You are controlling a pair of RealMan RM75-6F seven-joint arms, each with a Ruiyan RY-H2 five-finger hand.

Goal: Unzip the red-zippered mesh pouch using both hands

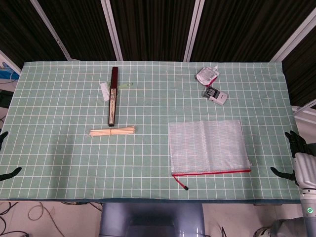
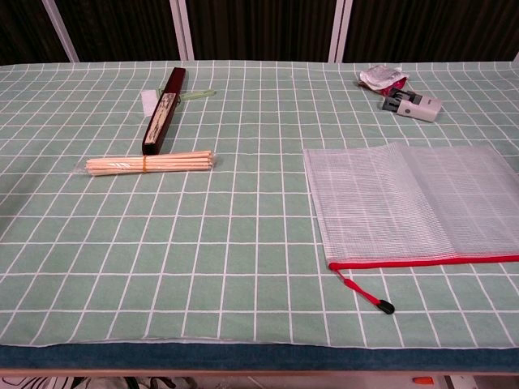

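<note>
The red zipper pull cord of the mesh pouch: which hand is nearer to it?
Right. The right hand is past the table's right edge, level with the clear mesh pouch. The left hand is at the far left edge, across the table from the red zipper pull cord.

Mesh pouch (image 2: 409,201) lies flat on the green grid cloth (image 2: 243,243), right side, red zipper (image 2: 426,261) along its near edge, pull tab (image 2: 366,295) trailing toward the table front (right end cut off by frame). Left: bundle of wooden sticks (image 2: 150,164), with a dark folded fan (image 2: 164,110) behind. Far right: a stamp (image 2: 412,104) and a small packet (image 2: 381,78).
</note>
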